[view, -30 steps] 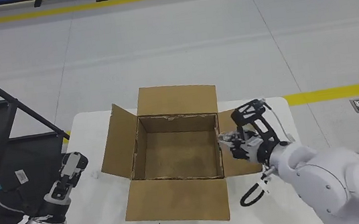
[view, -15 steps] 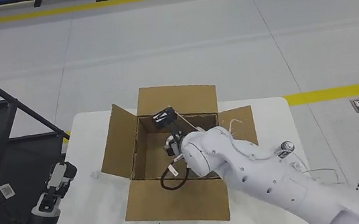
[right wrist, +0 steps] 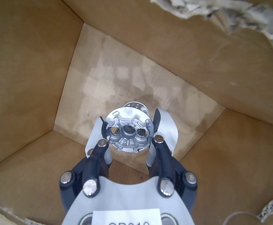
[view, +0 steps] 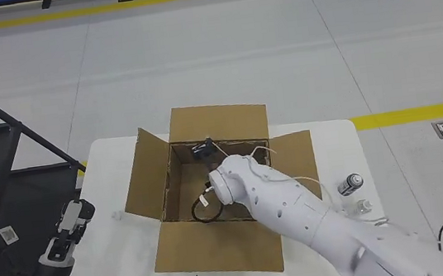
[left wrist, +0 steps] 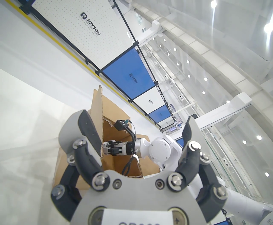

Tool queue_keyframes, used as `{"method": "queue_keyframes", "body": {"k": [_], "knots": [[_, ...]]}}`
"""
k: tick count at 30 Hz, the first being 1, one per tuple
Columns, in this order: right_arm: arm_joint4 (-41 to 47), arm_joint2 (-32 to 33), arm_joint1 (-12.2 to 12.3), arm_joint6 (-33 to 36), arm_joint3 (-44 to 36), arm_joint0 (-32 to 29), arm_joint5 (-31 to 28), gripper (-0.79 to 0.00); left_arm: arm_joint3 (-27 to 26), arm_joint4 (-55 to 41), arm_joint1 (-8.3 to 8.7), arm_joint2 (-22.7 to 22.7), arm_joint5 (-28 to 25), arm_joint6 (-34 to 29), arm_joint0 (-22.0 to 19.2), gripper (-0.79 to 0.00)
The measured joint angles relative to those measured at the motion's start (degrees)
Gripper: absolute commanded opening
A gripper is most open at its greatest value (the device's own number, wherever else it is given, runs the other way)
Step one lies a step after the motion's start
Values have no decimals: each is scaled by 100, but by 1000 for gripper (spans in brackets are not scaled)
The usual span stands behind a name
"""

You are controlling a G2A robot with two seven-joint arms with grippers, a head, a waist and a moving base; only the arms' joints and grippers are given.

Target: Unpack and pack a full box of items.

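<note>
The top view counts one white table [view: 122, 246], one open cardboard box [view: 219, 251] at centre, one dark can [view: 349, 183] and one small white object [view: 365, 204] at right; add one round metal part [right wrist: 128, 132] and two grippers, the left gripper [left wrist: 136, 118] and the right gripper [right wrist: 129, 119].

Brown cardboard box [right wrist: 38, 64], matt, fibrous; floor scuffed pale, rim torn & ragged. Cast grey metal part [right wrist: 128, 133], dull, face a bit brighter. On right gripper [right wrist: 129, 124]: black rubbery inner faces, smooth white plastic shells, shiny steel screws. Same on left gripper [left wrist: 137, 119], w/ brushed metal plate. White table [view: 123, 250], smooth, matt.
</note>
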Motion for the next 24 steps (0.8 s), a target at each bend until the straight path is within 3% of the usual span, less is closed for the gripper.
{"method": "queue_keyframes", "body": {"k": [3,6,9,17,24], "knots": [[21,-10,-174,-31,359,44,-120,-400,0,0,0,0,0,0,0,0],[11,-15,-323,-59,667,84,-225,-117,0,0,0,0,0,0,0,0],[4,5,-445,-81,918,127,-328,0,0,0,0,0,0,0,0,0],[-13,142,-592,-83,1306,246,-697,0,0,0,0,0,0,0,0,0],[-166,387,-373,118,812,260,-1215,0,0,0,0,0,0,0,0,0]]}}
